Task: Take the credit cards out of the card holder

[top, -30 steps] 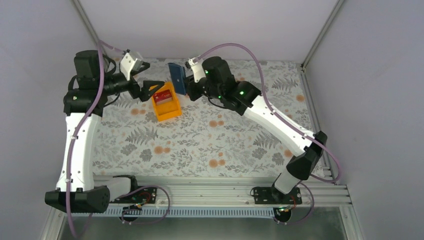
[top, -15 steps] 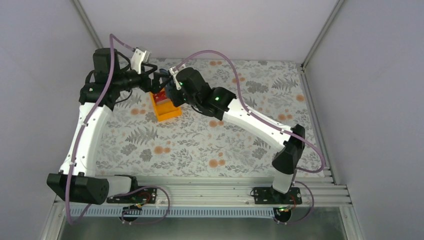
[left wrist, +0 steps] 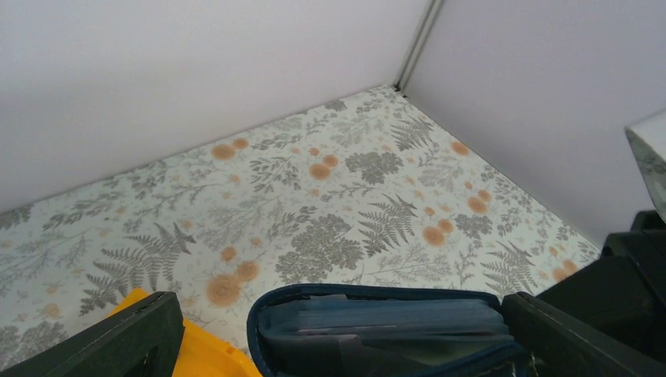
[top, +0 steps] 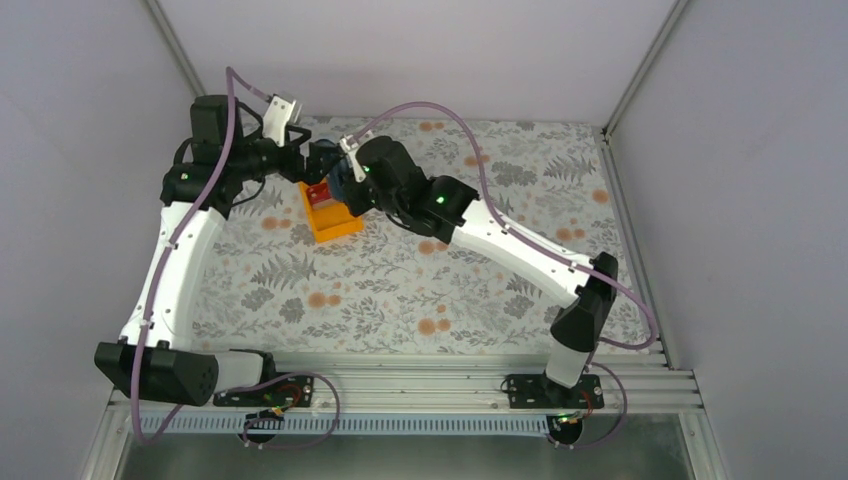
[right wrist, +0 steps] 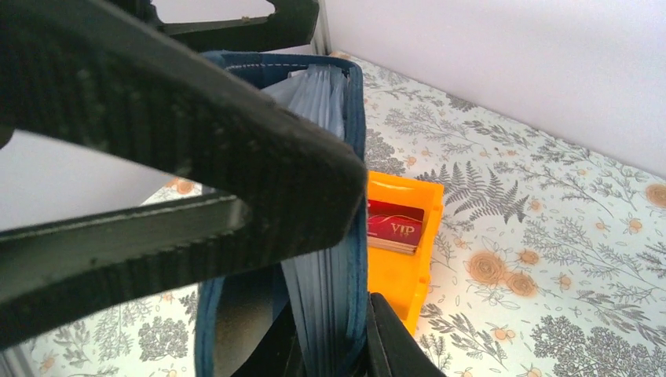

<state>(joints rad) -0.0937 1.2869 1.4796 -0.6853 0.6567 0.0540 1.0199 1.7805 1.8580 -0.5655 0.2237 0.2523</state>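
Both arms meet toward 11 o'clock on the bench (top: pixel 480 290), right above the orange tray (top: pixel 335 222); the right tool (right wrist: pixel 292 210) is clenched on the card holder (left wrist: pixel 377 326), gripping it off the bench with its open mouth turned up to the left wrist camera. The left tool (left wrist: pixel 339 310) is released, its fingers (left wrist: pixel 126 338) spread to 9 and 3 o'clock of the holder's mouth and not touching it, as far as that view shows. Of the credit cards (right wrist: pixel 395 224), a red one marked VIP already lies at the 12 o'clock end of the tray, so that part looks done; whether it is one card or a small stack, I cannot tell. Inside the holder only blue-grey pocket leaves show, with no red edge; whether cards remain there is hidden. My judgement: the task is partly through, and the left tool is placed to take over the holder itself.
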